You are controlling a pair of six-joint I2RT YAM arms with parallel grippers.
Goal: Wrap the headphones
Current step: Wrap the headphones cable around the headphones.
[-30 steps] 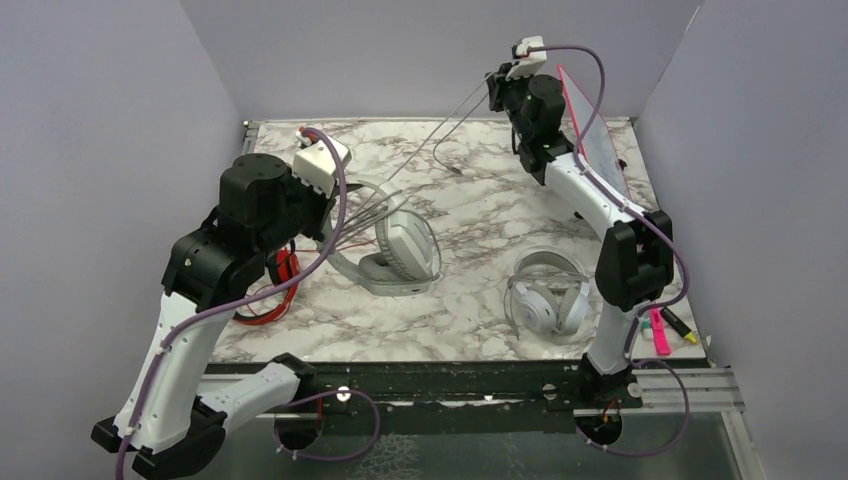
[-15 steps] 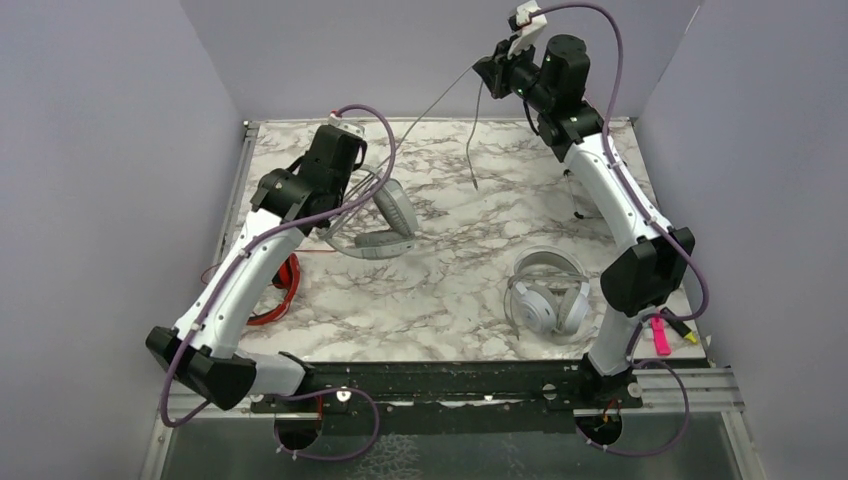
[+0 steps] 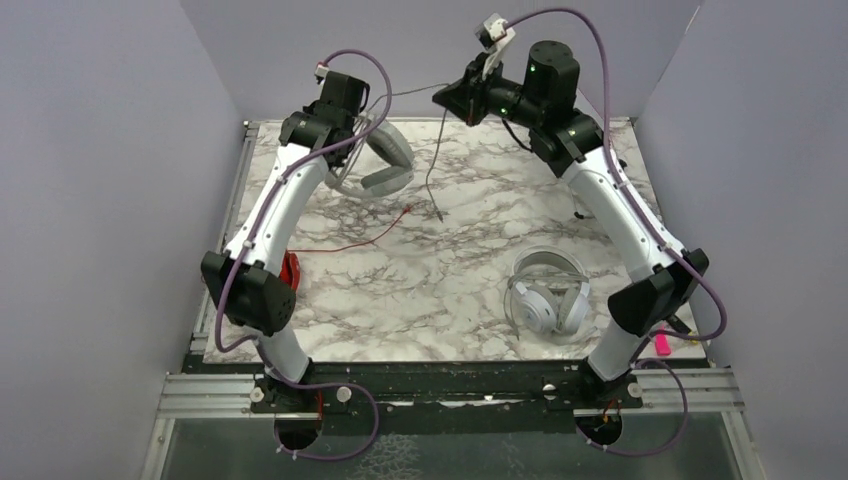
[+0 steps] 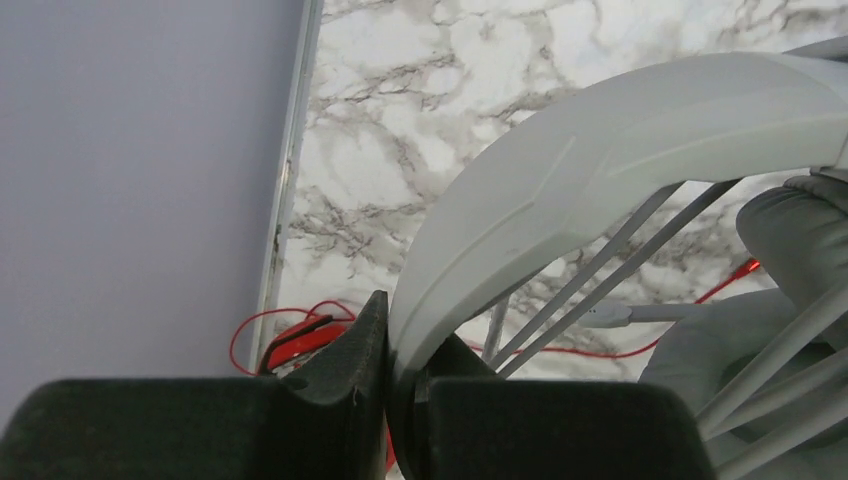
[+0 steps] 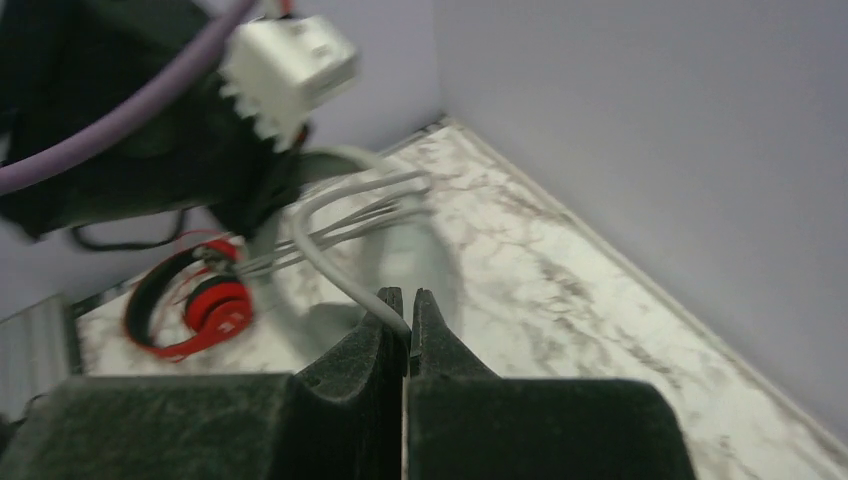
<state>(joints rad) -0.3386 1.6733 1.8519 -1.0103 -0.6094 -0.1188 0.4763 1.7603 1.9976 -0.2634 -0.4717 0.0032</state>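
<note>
Left tool (image 4: 400,345) swung headset (image 4: 620,130) rearward; right tool (image 5: 408,303) dragged cable (image 5: 352,292) leftward.

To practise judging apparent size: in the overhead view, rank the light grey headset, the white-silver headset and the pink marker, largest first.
1 and 2, unranked: light grey headset and white-silver headset look alike, and the grey one is held up nearer the camera.
3: pink marker, smallest, partly hidden.

Even, soft light (right wrist view blurred).
</note>
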